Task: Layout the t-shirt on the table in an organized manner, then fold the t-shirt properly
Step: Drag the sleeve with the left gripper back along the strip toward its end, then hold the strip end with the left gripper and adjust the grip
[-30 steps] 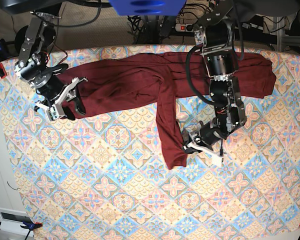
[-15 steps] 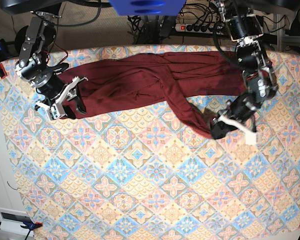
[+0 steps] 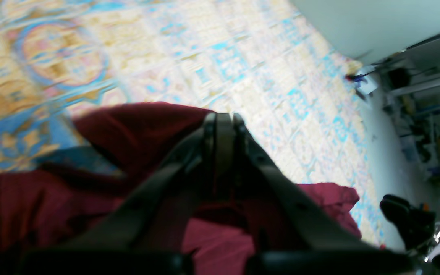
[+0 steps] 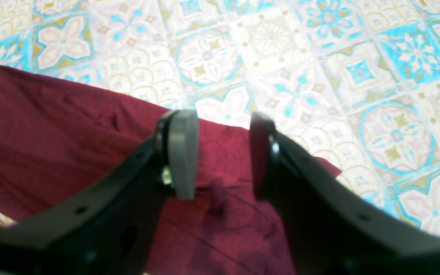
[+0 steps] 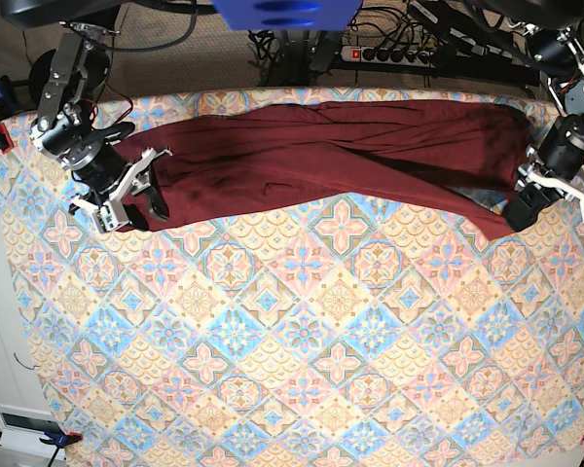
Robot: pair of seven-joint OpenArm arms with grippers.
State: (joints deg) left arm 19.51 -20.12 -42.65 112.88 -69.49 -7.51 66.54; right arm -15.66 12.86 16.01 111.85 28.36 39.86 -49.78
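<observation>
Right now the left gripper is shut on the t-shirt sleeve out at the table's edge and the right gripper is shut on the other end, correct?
Not quite. The right gripper is open in the right wrist view, its pads apart over the t-shirt. The left gripper is shut on the sleeve near the table edge.

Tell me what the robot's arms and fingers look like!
Both arms are black, chunky metal. The left gripper has slim black fingers; a white piece sits near its wrist. The right gripper has silver brackets, black fingers and a flat grey pad. Thin cables run along its arm.
</observation>
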